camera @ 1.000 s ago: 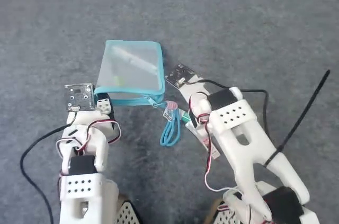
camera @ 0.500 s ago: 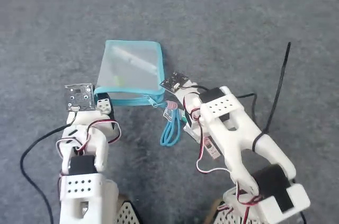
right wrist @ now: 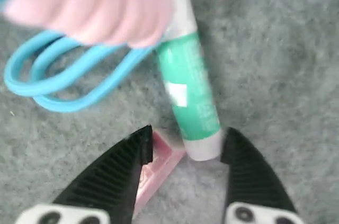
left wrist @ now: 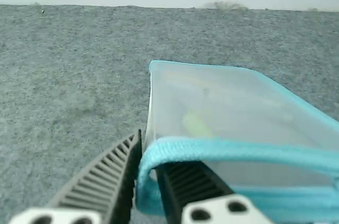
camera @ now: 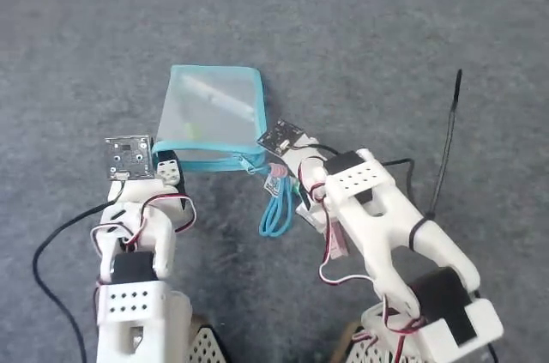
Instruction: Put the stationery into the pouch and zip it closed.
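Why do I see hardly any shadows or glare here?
High view: the light is soft and even, shadows are faint, and there is no glare on the pouch. Left wrist view: the pouch's clear side looks milky, without bright spots. Right wrist view: the glue stick shows no glint.

Right wrist view: a pink object (right wrist: 90, 7) close to the lens is blurred past identifying and cut off by the edge. It hides one side of the glue stick's white cap and part of the blue loop (right wrist: 63, 89). A flat pink piece (right wrist: 159, 161) lies partly behind one of my right jaws. High view: my right arm (camera: 377, 208) covers most of the glue stick. Left wrist view: the pouch (left wrist: 233, 123) runs off the edge; a yellow-green item (left wrist: 195, 124) inside is indistinct.
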